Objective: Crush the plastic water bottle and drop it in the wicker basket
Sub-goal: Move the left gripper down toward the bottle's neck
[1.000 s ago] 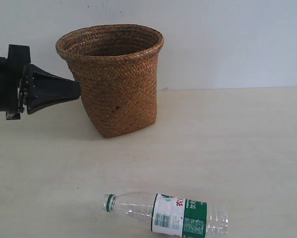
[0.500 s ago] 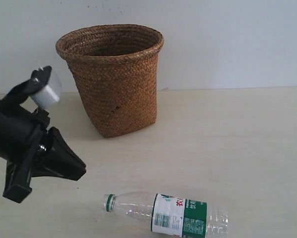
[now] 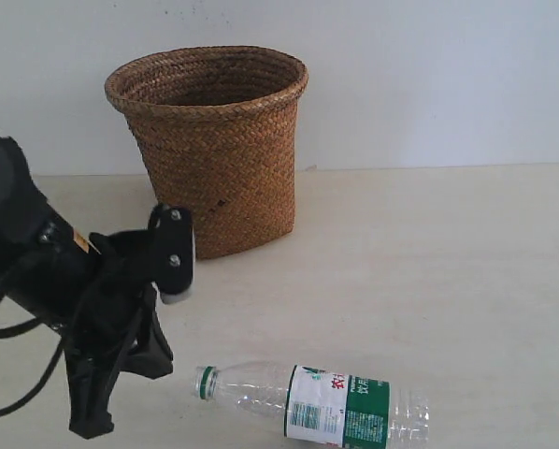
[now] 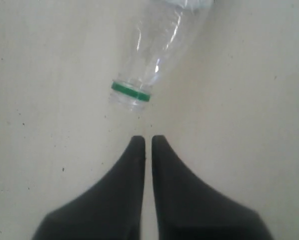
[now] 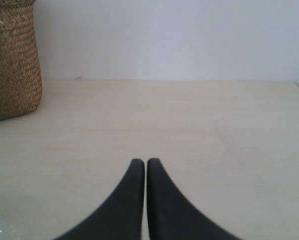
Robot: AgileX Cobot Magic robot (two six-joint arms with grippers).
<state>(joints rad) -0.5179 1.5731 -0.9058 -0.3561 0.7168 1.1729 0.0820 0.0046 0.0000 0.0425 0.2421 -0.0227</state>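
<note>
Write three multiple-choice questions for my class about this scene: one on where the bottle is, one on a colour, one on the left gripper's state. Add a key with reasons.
1. Where is the plastic water bottle in relation to the wicker basket?
A. Inside it
B. Lying on the table, apart from it
C. Balanced on its rim

2. What colour is the ring at the bottle's neck?
A. Red
B. Blue
C. Green

3. What state is the left gripper in?
A. Wide open
B. Shut, holding nothing
C. Shut on the bottle

Key:
1 B: the bottle lies on its side on the tabletop, with the basket upright behind it.
2 C: the left wrist view shows a green band around the neck.
3 B: its fingertips almost meet, just short of the bottle's neck.
</note>
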